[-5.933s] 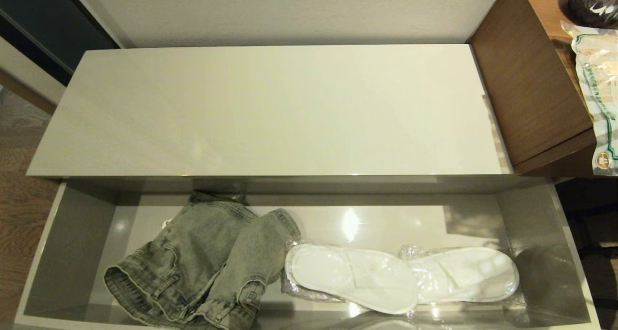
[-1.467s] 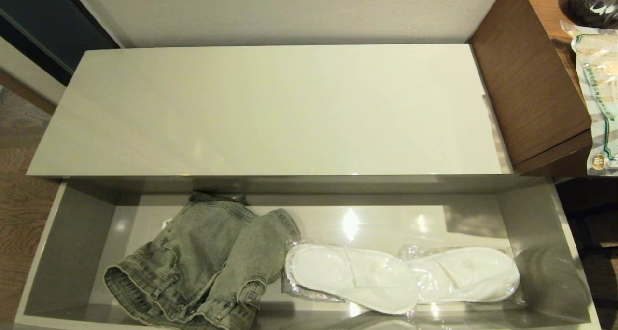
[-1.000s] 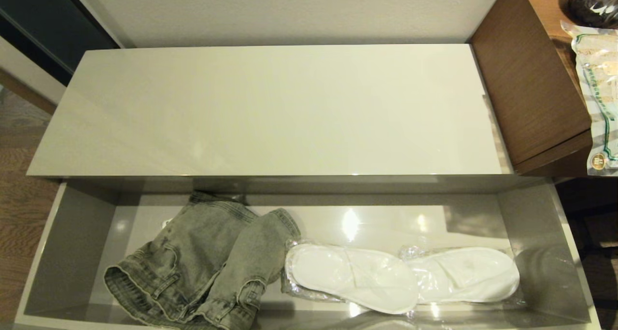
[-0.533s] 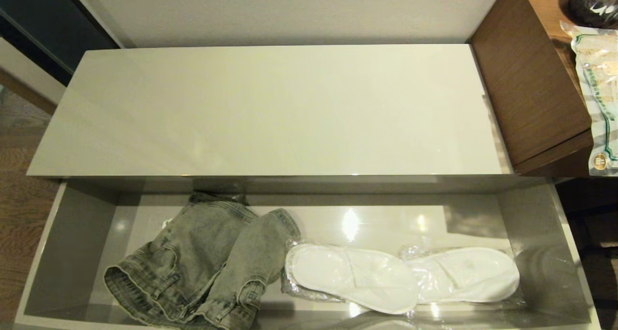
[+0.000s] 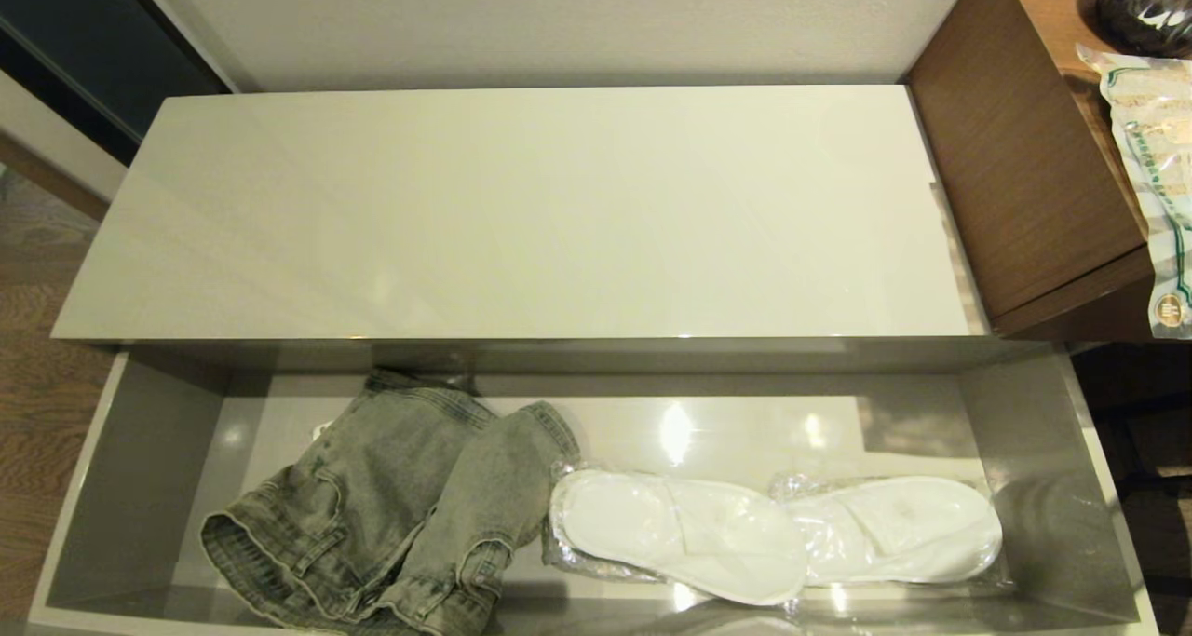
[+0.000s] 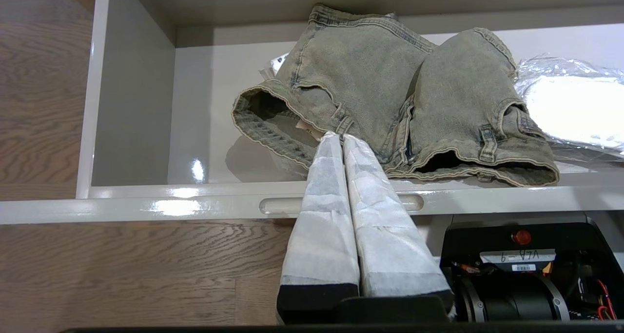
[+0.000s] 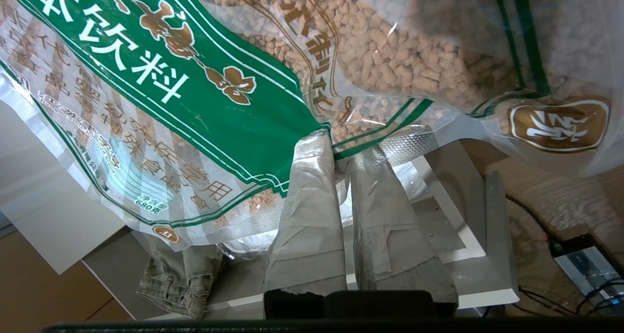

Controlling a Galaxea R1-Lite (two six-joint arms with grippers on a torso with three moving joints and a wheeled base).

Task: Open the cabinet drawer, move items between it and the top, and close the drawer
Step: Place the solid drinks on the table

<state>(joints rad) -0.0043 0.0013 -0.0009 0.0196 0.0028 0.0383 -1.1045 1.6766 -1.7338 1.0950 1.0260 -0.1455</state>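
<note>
We see the cabinet drawer (image 5: 140, 487) pulled open, jeans (image 5: 391, 506) and wrapped slippers (image 5: 773, 538) inside. Left gripper (image 6: 342, 139) parked before it, fingers together, empty. Beyond, the top (image 5: 521, 208). Right gripper (image 7: 341, 150) pinches the packet (image 7: 195, 94) edge over the desk (image 5: 1024, 161).

White slippers (image 5: 773, 535), a pair, sealed in clear crinkly plastic, lying end to end, toes overlapping a bit. Brown wood-grain worktop (image 5: 1020, 152) stands at the right, taller than the unit beside it, w/ a dark glossy round thing (image 5: 1147, 3) at its far corner (can't tell what it is). Wood-plank floor (image 5: 37, 403) on the left; plain pale wall (image 5: 559, 21) behind.
</note>
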